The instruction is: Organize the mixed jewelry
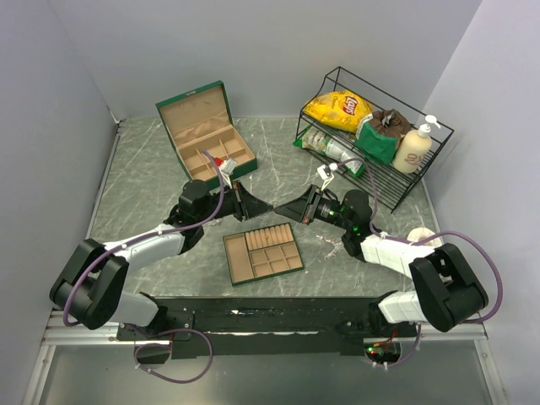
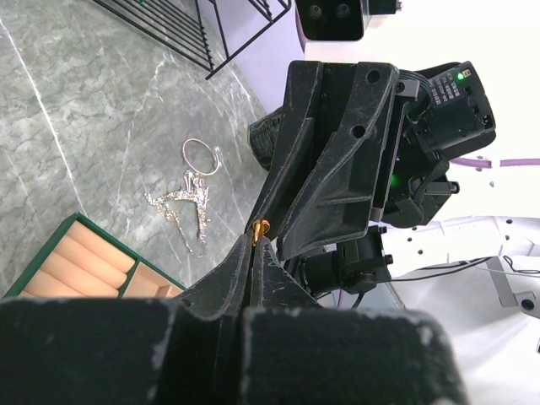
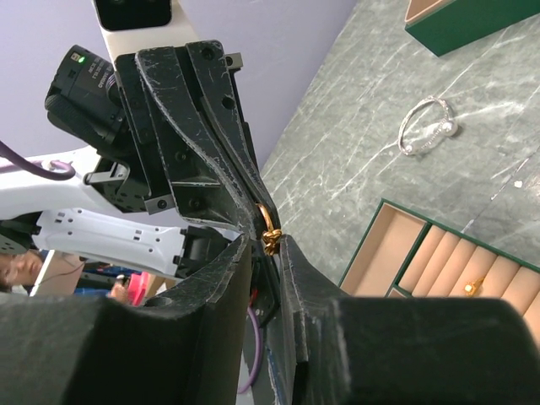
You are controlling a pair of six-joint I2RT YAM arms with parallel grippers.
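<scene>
A small gold ring (image 3: 270, 238) with a knot hangs above the tan divided tray (image 1: 241, 263), pinched at the tips of my left gripper (image 2: 256, 240), which is shut on it. My right gripper (image 3: 266, 246) faces it tip to tip, jaws a little apart on either side of the knot. From above, the left gripper (image 1: 268, 208) and right gripper (image 1: 285, 208) meet over the tray's far edge. The silvery mixed jewelry (image 2: 190, 190), fine chains and a round wire bangle, lies on the table right of the tray. A silver bracelet (image 3: 426, 126) lies near the green box.
The open green box (image 1: 207, 131) stands at the back left. A black wire rack (image 1: 375, 160) with a chip bag and bottles fills the back right. One gold piece (image 3: 472, 287) sits in the tray's roll slots.
</scene>
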